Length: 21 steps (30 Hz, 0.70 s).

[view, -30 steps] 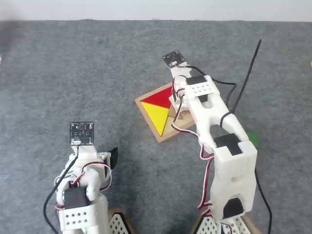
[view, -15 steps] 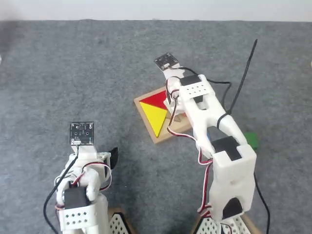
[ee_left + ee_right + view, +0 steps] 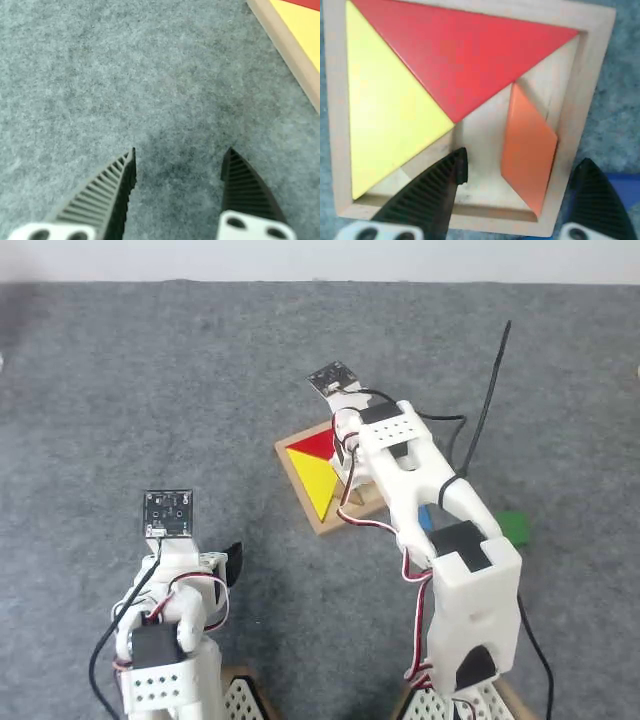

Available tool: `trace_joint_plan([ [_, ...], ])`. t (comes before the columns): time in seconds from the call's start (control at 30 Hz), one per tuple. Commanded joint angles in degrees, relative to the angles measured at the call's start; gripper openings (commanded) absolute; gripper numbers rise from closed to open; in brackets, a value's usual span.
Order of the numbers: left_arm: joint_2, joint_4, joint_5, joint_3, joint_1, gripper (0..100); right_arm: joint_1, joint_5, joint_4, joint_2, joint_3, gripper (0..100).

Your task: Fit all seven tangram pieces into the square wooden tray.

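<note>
**A:** Right wrist view: the right gripper (image 3: 523,160) is hanging over the tray (image 3: 585,85), jaws spread wide and gripping nothing.

**B:** What is lying between the fingers?

**A:** The orange parallelogram (image 3: 527,150). It is sitting inside the tray against one wall, one end meeting the red triangle (image 3: 465,60). Its long axis is running along that wall, in line with the fingers, so they are straddling its short width. I cannot tell whether it is sitting flat.

**B:** And the yellow triangle (image 3: 390,110)?

**A:** It is lying beyond the opposite finger, next to the red one.

**B:** Any loose pieces?

**A:** The blue piece (image 3: 627,185) is lying just outside that wall, beyond the finger on the parallelogram's side. The green piece (image 3: 513,528) is lying farther out the same way.

**B:** Which arm is nearer?

**A:** The right one, I am judging. The left gripper (image 3: 181,152) is hovering open and empty over carpet, with the tray well ahead of its fingertips.
</note>
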Motion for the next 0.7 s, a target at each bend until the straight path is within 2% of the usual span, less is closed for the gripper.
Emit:
trace_joint_plan([
  [0.0, -1.23, 0.26, 0.44, -1.27, 0.09, 27, -0.22, 0.7, 0.04, -1.45, -0.62, 24.8],
  [0.13, -1.23, 0.26, 0.44, -1.27, 0.09, 27, -0.22, 0.44, 0.04, -1.45, -1.32, 19.0],
  [0.67, -1.23, 0.26, 0.44, -1.27, 0.09, 27, -0.22, -3.43, 0.66, -5.85, -1.32, 18.7],
])
